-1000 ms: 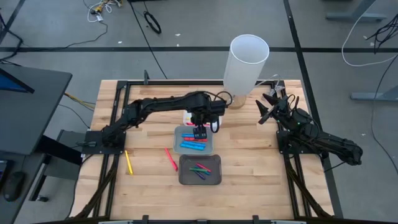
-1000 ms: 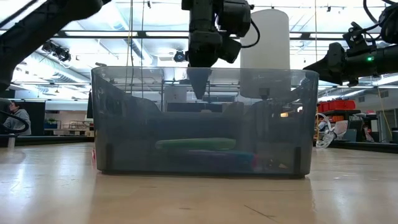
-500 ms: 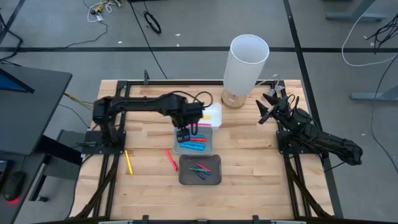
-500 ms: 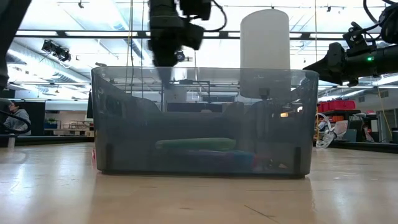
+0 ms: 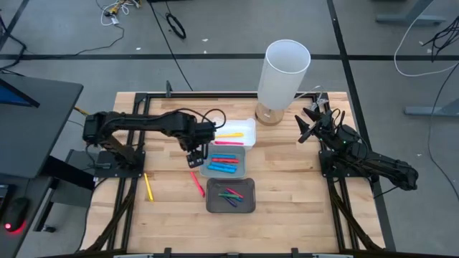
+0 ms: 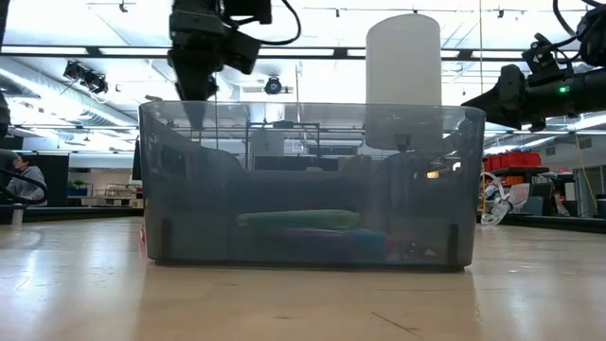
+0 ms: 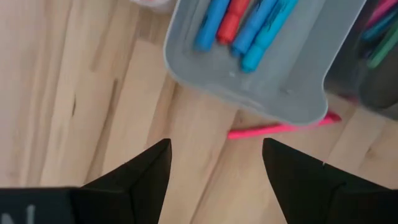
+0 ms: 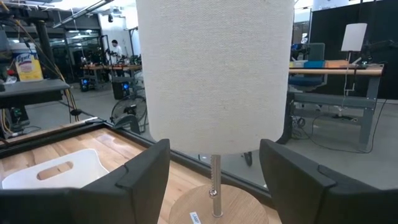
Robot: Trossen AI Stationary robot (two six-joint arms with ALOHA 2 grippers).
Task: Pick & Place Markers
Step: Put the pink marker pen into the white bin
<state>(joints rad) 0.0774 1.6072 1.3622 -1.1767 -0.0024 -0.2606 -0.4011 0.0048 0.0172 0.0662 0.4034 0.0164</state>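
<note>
Left tool [image 5: 195, 158] (fingers spread, empty) has swung from grey tray [image 5: 242, 171] toward red marker [image 5: 196, 183].

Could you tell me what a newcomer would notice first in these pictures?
Probably the tall white lamp at the table's far edge, towering over everything. Next, the bright markers: blue and red ones in the light grey tray mid-table, green and purple ones in the dark tray nearer the front, a loose red marker and a yellow marker on the wood. The left gripper hovers with open jaws beside the grey tray; the right gripper waits near the lamp.
</note>
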